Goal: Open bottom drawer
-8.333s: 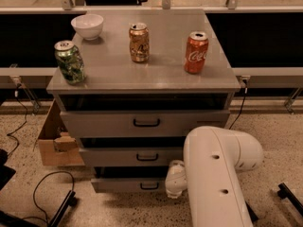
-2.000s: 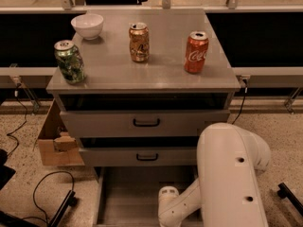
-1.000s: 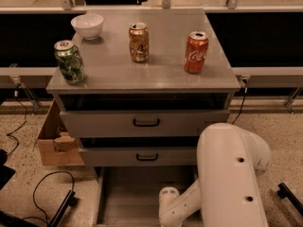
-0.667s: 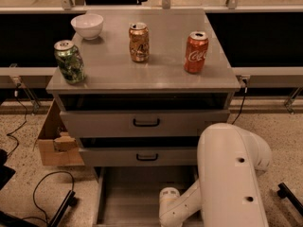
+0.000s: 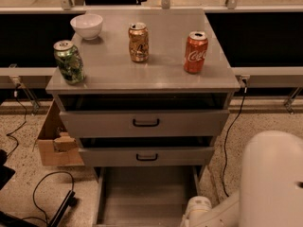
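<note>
The bottom drawer [image 5: 142,193] of the grey metal cabinet stands pulled far out toward me, showing its plain grey interior. Its front panel and black handle are below the bottom edge of the view. My gripper [image 5: 195,212] is at the drawer's front right corner, at the bottom edge of the view, with only its white wrist showing. My white arm [image 5: 272,183] fills the bottom right corner.
The top drawer [image 5: 144,123] and middle drawer [image 5: 147,156] sit slightly ajar. On the cabinet top [image 5: 161,74] stand a white bowl [image 5: 86,26], a green can [image 5: 68,61], a gold can [image 5: 138,42] and a red cola can [image 5: 195,51]. A cardboard box [image 5: 56,143] and cables [image 5: 42,193] lie at the left.
The bottom drawer, slightly ajar at first, has been pulled out. Over the last second my arm and gripper have shifted right and higher; the drawer stays open.
</note>
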Controlling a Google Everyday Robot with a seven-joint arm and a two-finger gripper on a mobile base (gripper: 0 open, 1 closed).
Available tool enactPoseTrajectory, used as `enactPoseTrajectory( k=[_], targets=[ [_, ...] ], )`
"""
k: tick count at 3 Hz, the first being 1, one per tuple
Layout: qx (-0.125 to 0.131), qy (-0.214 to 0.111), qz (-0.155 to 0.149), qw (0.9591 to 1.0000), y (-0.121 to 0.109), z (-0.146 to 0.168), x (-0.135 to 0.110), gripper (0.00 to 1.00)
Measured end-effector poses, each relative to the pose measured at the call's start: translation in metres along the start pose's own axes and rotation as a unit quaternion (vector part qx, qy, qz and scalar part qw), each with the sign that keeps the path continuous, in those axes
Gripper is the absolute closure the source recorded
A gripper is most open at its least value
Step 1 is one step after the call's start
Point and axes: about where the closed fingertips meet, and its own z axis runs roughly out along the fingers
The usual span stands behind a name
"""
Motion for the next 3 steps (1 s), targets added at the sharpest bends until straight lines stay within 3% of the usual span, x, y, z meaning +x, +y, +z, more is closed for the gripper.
enactPoseTrajectory(
  k=[1, 2, 3],
  targets=[
    [0.006, -0.053, -0.023, 0.9983, 0.032, -0.047, 0.027, 0.00],
    [0.012, -0.067, -0.009, 0.9977, 0.075, -0.101, 0.060, 0.00],
    [0.012, -0.053, 0.032, 0.9980, 0.129, -0.146, 0.089, 0.00]
  ],
)
